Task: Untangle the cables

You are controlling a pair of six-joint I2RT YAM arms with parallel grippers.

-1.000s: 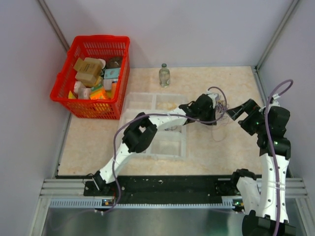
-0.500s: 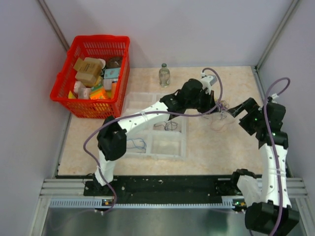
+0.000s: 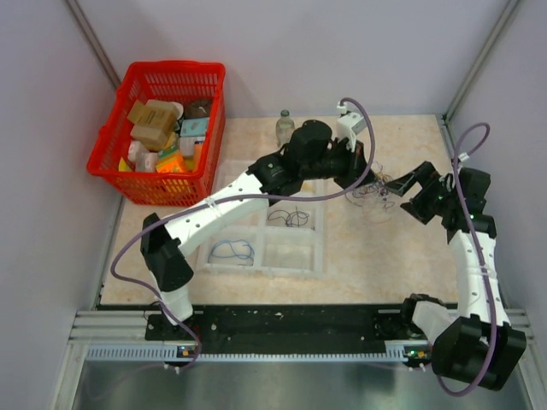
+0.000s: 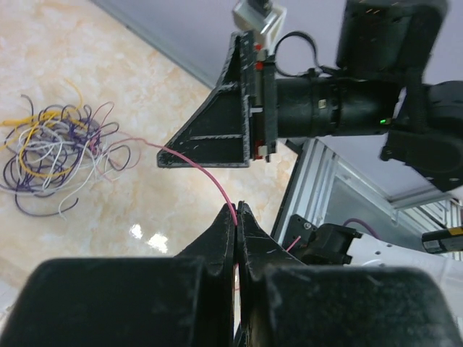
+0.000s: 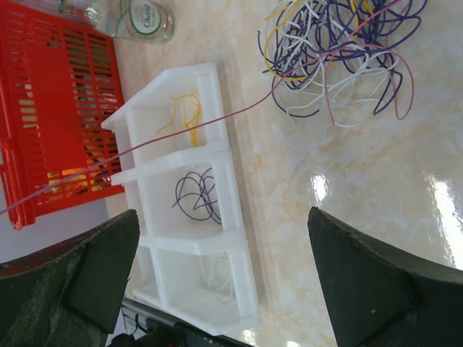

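The cables (image 3: pixel 376 191) lie in a loose bunch on the marble table: dark purple, white, yellow and pink loops, also in the left wrist view (image 4: pixel 54 152) and the right wrist view (image 5: pixel 340 50). My left gripper (image 3: pixel 355 174) hangs just left of and above the bunch. It (image 4: pixel 238 210) is shut on a single pink strand (image 4: pixel 202 170) that runs taut back to the bunch. My right gripper (image 3: pixel 402 183) stands wide open just right of the bunch, nothing between its fingers (image 5: pixel 376 282). The same pink strand (image 5: pixel 181 126) stretches up from the bunch.
A white compartment tray (image 3: pixel 320 256) lies left of the bunch, with a blue wire (image 3: pixel 231 250) and a dark wire (image 3: pixel 295 218) in separate cells. A red basket (image 3: pixel 162 128) of boxes stands at the back left. A glass bottle (image 3: pixel 285 130) stands at the back edge.
The left arm has risen and swung back from the bunch, drawing the pink strand out. The right gripper shifted slightly towards the back and stays open.
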